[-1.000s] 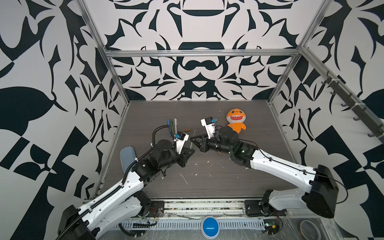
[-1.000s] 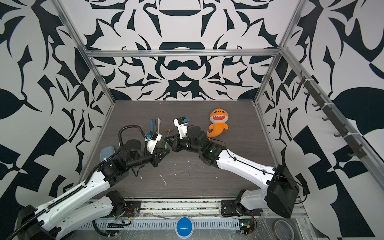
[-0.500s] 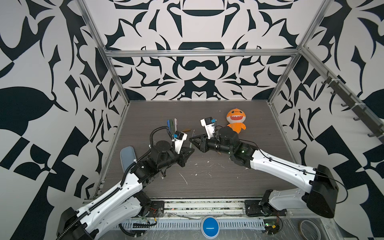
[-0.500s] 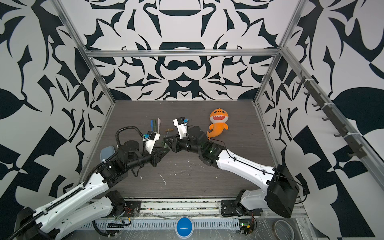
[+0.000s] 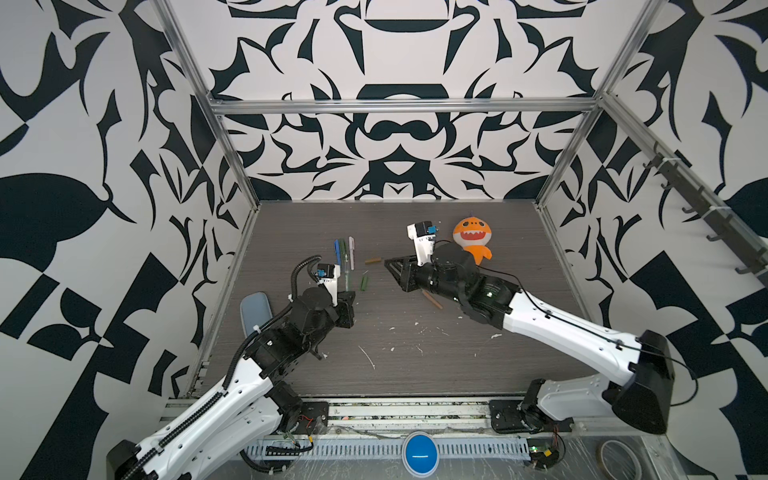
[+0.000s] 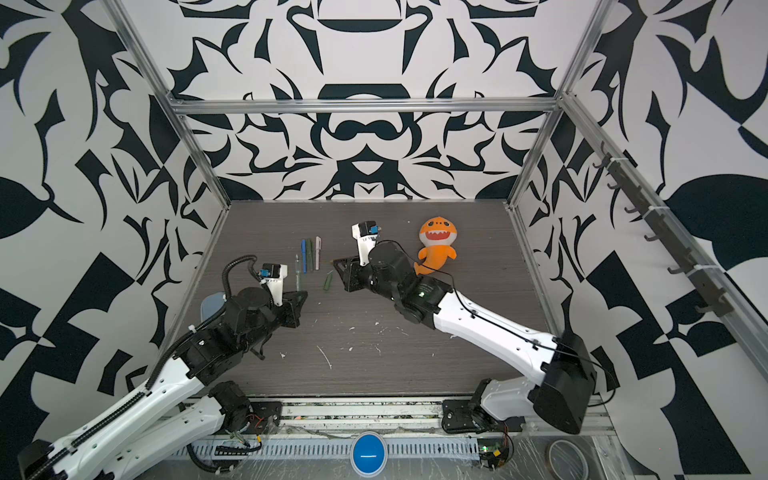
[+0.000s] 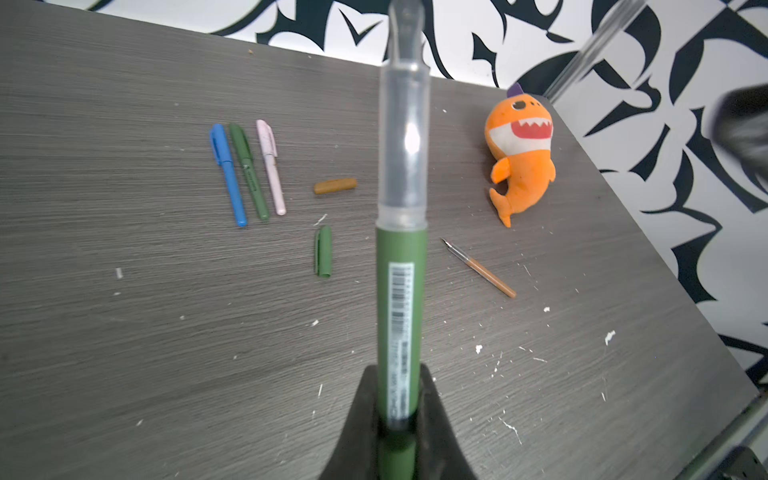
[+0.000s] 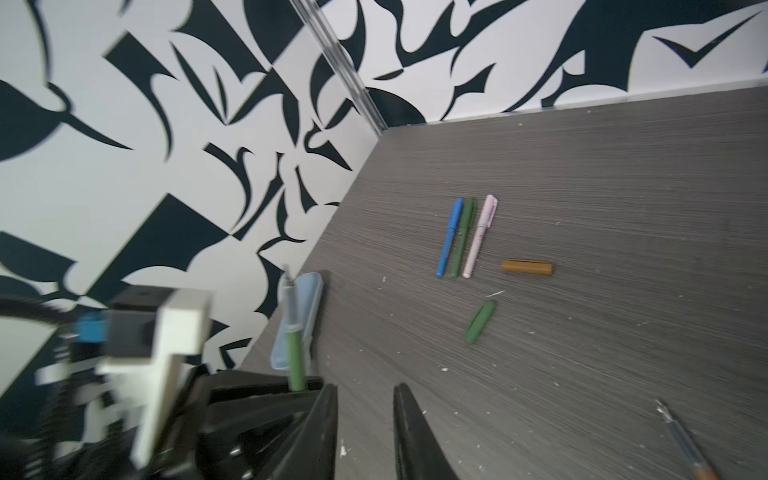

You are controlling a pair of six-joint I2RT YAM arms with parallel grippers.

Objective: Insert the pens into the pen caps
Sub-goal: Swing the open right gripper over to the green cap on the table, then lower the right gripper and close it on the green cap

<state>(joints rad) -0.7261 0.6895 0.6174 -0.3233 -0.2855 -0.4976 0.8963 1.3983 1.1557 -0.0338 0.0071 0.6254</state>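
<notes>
Left wrist view: my left gripper [image 7: 399, 399] clamps the green pen [image 7: 401, 291], tip pointing far. The green cap [image 7: 323, 251] lies on the table [image 7: 166, 332] between both grippers, long axis near-to-far, parallel to the pen. My right gripper [image 8: 365, 390], jaws parted and empty, should fetch it.

pens [image 7: 227, 174] 5 | loose caps [image 7: 323, 251] 2 | plush toy [image 7: 521, 153] 1 | case [image 5: 254, 309] 1
</notes>
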